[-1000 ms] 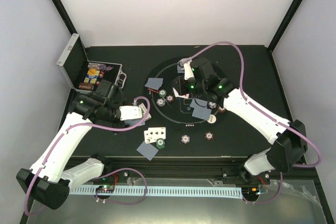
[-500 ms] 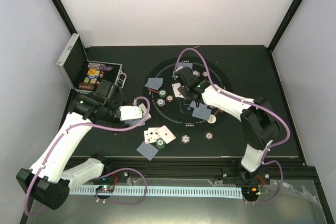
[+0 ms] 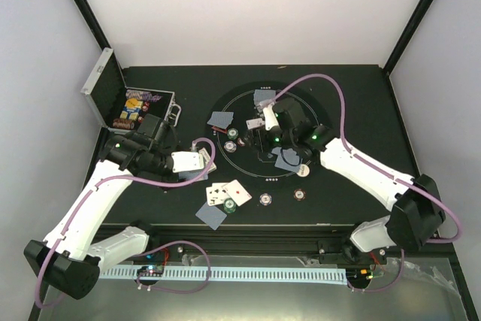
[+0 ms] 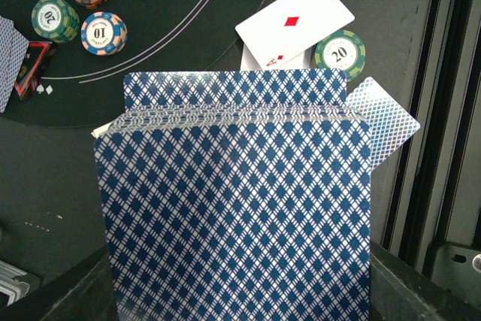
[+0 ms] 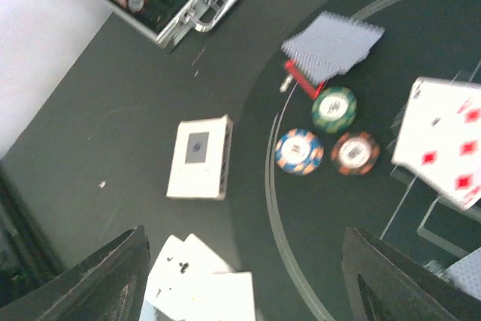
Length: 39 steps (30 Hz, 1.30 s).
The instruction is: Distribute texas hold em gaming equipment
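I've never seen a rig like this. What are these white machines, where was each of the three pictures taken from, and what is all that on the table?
Those are two robot arms bolted at the table's near edge, each ending in a two-finger gripper. The overhead picture comes from a fixed camera above and behind them. The other two come from a small camera on each wrist. On the table lie a round black mat, an open silver case, poker chips and loose playing cards, some face up, like the ace of diamonds. The left gripper is shut on a deck of blue-backed cards, which fills its wrist view. The right gripper hovers open over the mat, with nothing between its fingers.
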Tool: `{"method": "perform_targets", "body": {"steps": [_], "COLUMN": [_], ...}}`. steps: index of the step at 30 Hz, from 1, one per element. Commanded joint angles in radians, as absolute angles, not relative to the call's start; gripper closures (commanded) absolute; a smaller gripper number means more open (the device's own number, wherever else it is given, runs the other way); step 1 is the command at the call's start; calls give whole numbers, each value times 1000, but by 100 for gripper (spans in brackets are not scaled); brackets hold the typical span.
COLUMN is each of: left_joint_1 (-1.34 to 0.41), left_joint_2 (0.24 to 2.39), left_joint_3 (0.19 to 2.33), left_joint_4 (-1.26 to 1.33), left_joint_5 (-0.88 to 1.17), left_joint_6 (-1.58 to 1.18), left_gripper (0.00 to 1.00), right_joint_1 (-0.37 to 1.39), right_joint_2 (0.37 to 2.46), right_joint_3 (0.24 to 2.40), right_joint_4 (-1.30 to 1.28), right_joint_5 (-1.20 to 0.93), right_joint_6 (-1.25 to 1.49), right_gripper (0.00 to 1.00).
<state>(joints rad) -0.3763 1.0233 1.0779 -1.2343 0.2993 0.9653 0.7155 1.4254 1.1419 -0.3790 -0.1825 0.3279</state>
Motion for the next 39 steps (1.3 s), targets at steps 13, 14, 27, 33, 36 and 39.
{"method": "perform_targets", "body": {"steps": [13,14,27,33,36,39], "left_joint_1": [-382,-381,-381,-382,-382,-381], "left_joint_2": [1017,1017,1006,1010,1012,1011], "left_joint_3": [1094,1095,1100,1098,1100,1105], "left_joint_4": [-1226,-1225,-1239,-1239,-1240,-1243], "left_joint_5": [325,325,315,329,337,345], "left_joint_6": [973,972,977,976,977,974], "left_gripper": [98,98,98,98,99,99], "right_joint_1": [853,870,959,969,974,976], "right_joint_2": [1218,1227,1357,1320,1334,1394], "right_joint_3": [483,475,605,661,723,802], "right_joint_4": [78,100,299,318,287,263], "right_joint_5": [-464,-442,-453,-520,-540,-574], "right_joint_6": [1234,1274,1320,1253,1214,1188], "right_gripper": [23,23,21,12,9,8]}}
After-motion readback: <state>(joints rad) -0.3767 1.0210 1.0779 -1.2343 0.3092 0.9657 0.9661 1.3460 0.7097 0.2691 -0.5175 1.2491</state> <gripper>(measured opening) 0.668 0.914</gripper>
